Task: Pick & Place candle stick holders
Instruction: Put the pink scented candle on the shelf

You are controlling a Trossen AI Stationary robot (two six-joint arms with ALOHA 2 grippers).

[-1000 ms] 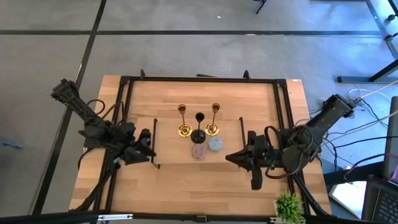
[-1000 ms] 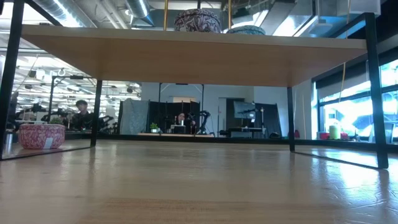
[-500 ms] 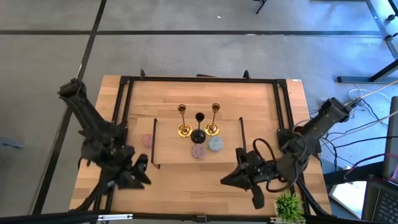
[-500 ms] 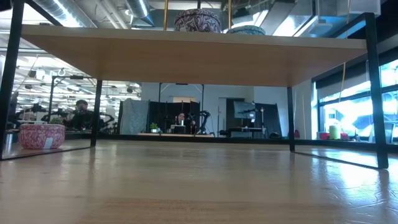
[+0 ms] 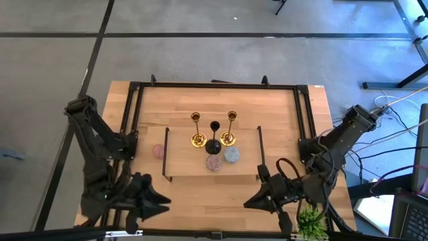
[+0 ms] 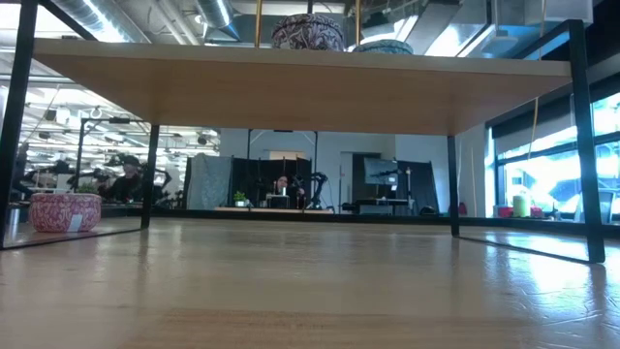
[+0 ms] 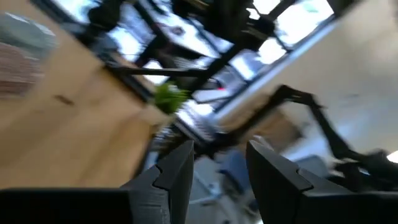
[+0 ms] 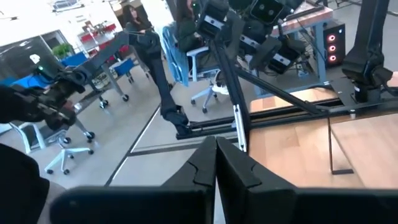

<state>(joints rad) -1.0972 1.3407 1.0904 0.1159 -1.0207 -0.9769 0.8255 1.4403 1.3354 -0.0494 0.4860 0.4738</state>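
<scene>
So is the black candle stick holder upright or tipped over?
Upright: in the high view the black candle stick holder stands on its round foot on the wooden board, between the two gold ones.

You will find no readable text, label, brand, number or sign in any of the four views. The pink holder (image 6: 65, 210) in the low view carries a small pale sticker on its side, but whatever is printed there is too small for you to make out. Nothing in the room behind shows legible lettering either.
</scene>
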